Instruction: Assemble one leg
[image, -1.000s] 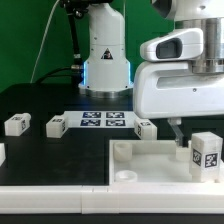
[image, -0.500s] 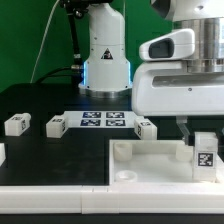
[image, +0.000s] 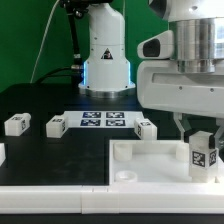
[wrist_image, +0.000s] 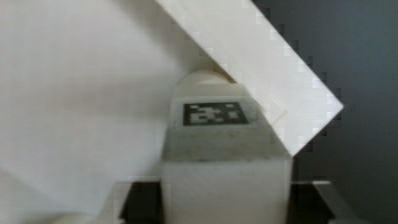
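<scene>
White plastic fills most of the scene: the gripper (image: 203, 136) has its two fingers closed narrowly on the leg (image: 204, 153), a chunky block with a square black-and-white tag facing the camera. In the exterior view the leg stands upright at the exterior view's right, over the wide white tray (image: 150, 160) with its raised rim; whether its base touches the tray floor cannot be told.

The wrist view shows what the other view hides: the leg (wrist_image: 222, 150) seen along its length between the dark fingers (wrist_image: 317, 195), its tag near the far end, with an edge of the tray (wrist_image: 249, 60) running diagonally just beyond its tip.

Only the exterior view shows the rest of the black table (image: 40, 100): the marker board (image: 104, 120) with its two rows of tags, three more small white blocks (image: 15, 124) (image: 56, 125) (image: 146, 127) spread across it, and the arm's white base (image: 105, 50) bearing a black triangular warning label. No readable writing appears; the tags carry patterns only
</scene>
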